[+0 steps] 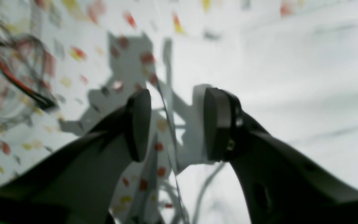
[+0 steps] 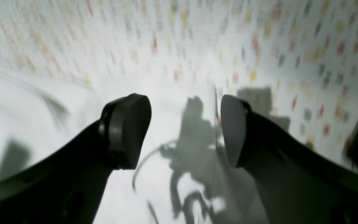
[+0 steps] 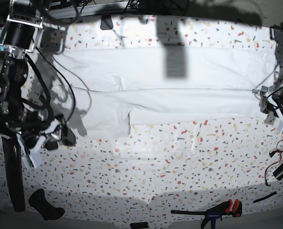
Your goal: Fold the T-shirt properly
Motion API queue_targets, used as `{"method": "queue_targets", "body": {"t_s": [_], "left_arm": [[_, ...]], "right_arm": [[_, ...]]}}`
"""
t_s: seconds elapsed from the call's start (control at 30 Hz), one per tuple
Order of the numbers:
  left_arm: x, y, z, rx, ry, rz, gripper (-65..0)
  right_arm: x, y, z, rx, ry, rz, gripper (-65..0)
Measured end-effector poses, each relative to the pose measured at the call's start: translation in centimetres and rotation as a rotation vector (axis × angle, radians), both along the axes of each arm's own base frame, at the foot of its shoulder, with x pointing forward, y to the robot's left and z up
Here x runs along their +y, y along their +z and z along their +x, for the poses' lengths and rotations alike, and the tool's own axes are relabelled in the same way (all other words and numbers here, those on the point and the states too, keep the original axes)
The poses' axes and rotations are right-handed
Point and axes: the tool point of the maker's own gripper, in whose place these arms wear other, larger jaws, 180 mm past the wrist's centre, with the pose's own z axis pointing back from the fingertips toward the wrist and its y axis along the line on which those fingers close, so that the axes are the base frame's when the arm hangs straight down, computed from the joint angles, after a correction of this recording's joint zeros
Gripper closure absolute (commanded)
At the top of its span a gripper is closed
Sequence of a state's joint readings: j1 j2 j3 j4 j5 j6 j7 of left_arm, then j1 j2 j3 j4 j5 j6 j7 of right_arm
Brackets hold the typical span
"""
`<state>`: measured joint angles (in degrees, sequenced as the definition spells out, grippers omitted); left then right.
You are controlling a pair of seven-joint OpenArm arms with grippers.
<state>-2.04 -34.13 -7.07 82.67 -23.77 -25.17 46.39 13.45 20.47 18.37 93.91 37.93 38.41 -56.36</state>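
Observation:
The white T-shirt (image 3: 170, 81) lies flat across the back half of the speckled table (image 3: 170, 162), its lower part folded up into a long band. My left gripper (image 1: 177, 124) hovers over the shirt's right-hand edge with its jaws open and nothing between its pads (image 1: 218, 124); in the base view it (image 3: 275, 112) is at the far right. My right gripper (image 2: 182, 130) is open and empty too, and the shirt (image 2: 26, 102) spreads to its left in that blurred view. From the base camera it (image 3: 43, 143) hangs just off the shirt's left end.
A clamp with red and black handles (image 3: 222, 209) lies at the front right edge. A black object (image 3: 46, 205) sits at the front left. Red and black cables (image 3: 280, 162) trail at the right edge, also seen as cables (image 1: 17, 77) beside the left gripper.

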Motion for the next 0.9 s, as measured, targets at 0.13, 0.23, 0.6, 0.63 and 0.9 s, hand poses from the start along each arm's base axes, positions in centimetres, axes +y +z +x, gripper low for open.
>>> {"method": "queue_targets", "body": {"t_s": [0.13, 0.23, 0.6, 0.63, 0.9], "left_arm": [[-1.0, 1.7, 1.0, -0.066, -0.030, -0.005, -26.9], [-1.3, 1.9, 1.0, -0.072, -0.034, -0.015, -26.9], [-1.5, 1.9, 1.0, -0.074, -0.034, -0.026, -26.9], [-1.5, 1.9, 1.1, -0.075, -0.034, -0.027, -26.9], [-1.5, 1.9, 1.0, -0.075, -0.034, -0.028, -26.9]], "right_arm": [[-0.4, 1.1, 2.9, -0.046, -0.070, -0.032, -38.8], [-0.7, 0.3, 5.2, -0.007, -0.104, -0.010, -38.8], [-0.6, -9.5, 6.6, 0.399, -0.130, 0.127, -38.8], [-0.2, -10.3, 6.3, 0.418, -0.129, 0.150, -38.8], [0.5, -12.9, 5.2, 0.496, -0.126, 0.182, -36.5]]}}
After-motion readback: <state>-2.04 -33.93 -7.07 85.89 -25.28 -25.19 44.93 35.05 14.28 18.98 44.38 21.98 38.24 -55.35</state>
